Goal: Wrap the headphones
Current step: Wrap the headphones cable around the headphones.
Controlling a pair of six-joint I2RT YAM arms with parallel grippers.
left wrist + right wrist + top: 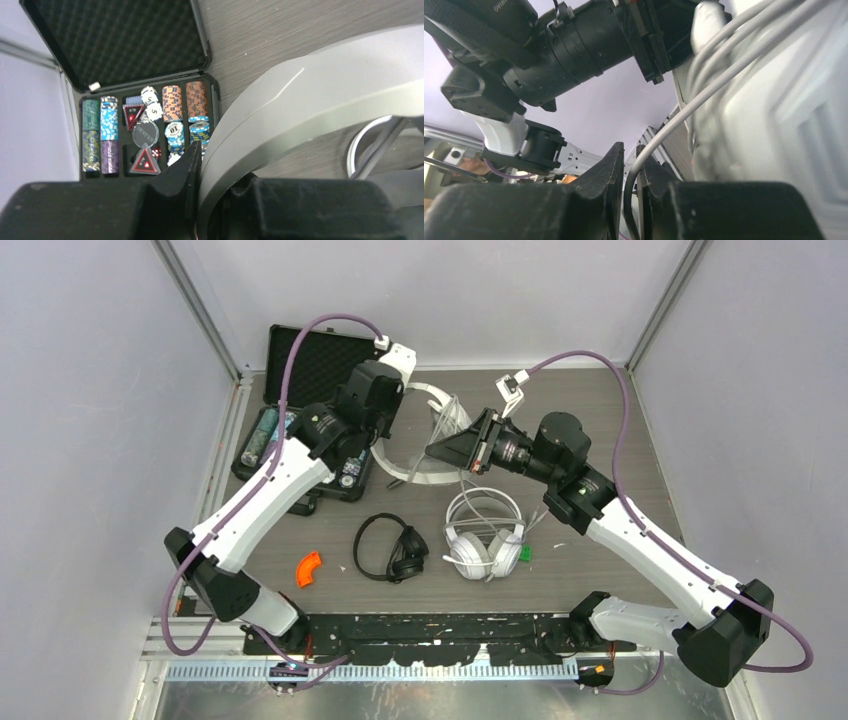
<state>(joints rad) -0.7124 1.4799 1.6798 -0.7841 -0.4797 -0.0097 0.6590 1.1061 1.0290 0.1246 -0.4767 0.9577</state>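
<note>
Now my left gripper [220, 172] is clamped on the band of a white headset [310, 100] beside the chip case [150, 125]. My right gripper [629, 162] pinches its cord [724, 75]. The second white headset [485, 535] and the black headset [392, 550] lie on the table [440, 590].

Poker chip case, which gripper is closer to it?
Left. The left gripper sits beside the case, gripping a white headset band; the right gripper is farther right, pinching a pale cord.

The left arm [265, 490] and the right arm [640, 540] both stretch far, bending inward toward the middle. The left claw [200, 160] is clamped narrow. The right claw [629, 162] points left, its jaws pinched almost together.
</note>
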